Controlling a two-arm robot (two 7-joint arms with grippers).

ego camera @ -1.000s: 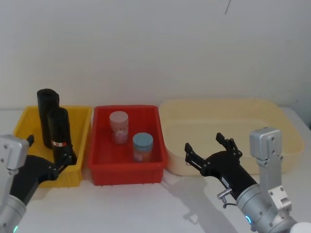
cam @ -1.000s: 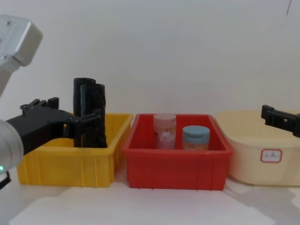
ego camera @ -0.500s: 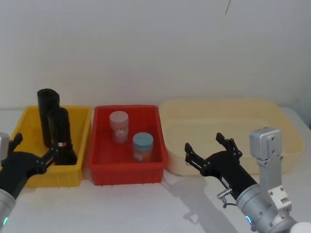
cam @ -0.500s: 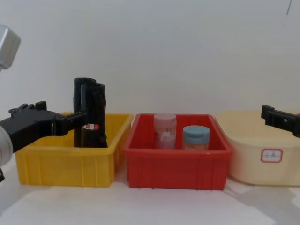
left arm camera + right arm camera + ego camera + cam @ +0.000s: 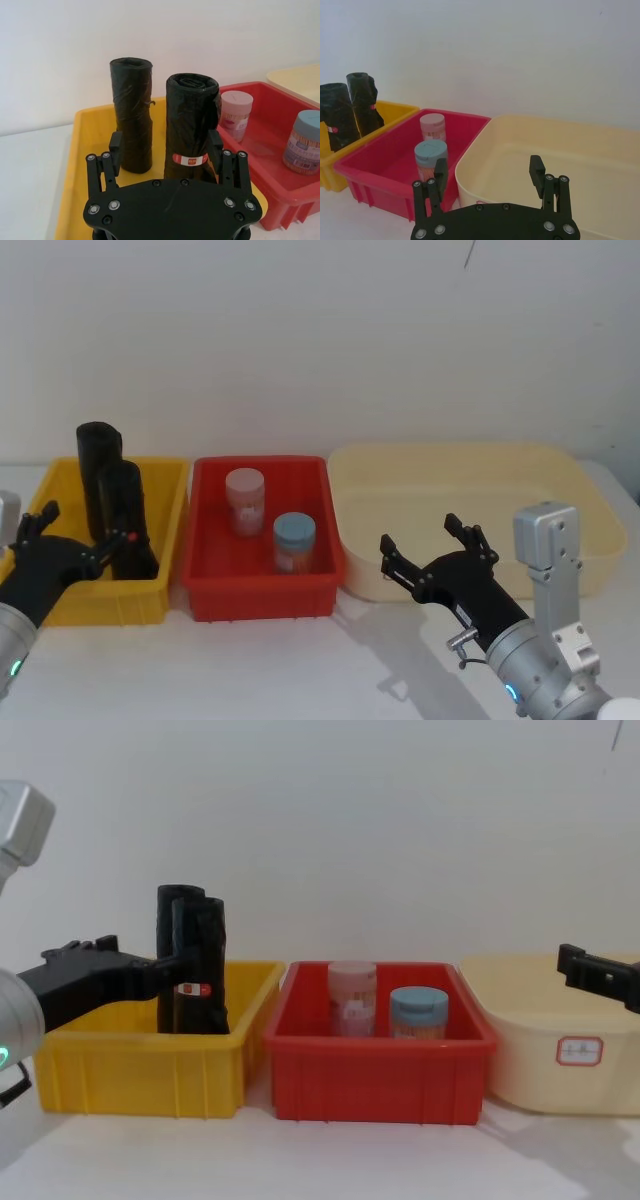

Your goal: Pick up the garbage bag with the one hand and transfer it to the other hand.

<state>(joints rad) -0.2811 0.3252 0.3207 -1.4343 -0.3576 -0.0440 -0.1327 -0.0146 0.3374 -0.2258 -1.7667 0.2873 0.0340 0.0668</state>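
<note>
- White wall behind, white table below; a yellow bin, a red bin and a cream tub are lined up on it.
- The garbage bag is seen upright in the yellow bin, just in front of a plain black roll.
- The left gripper is spread wide at the bag's near side and grips nothing; contact cannot be told.
- The right gripper is spread open and empty before the cream tub, well apart from the bag.
- Two jars are stood in the red bin.
</note>
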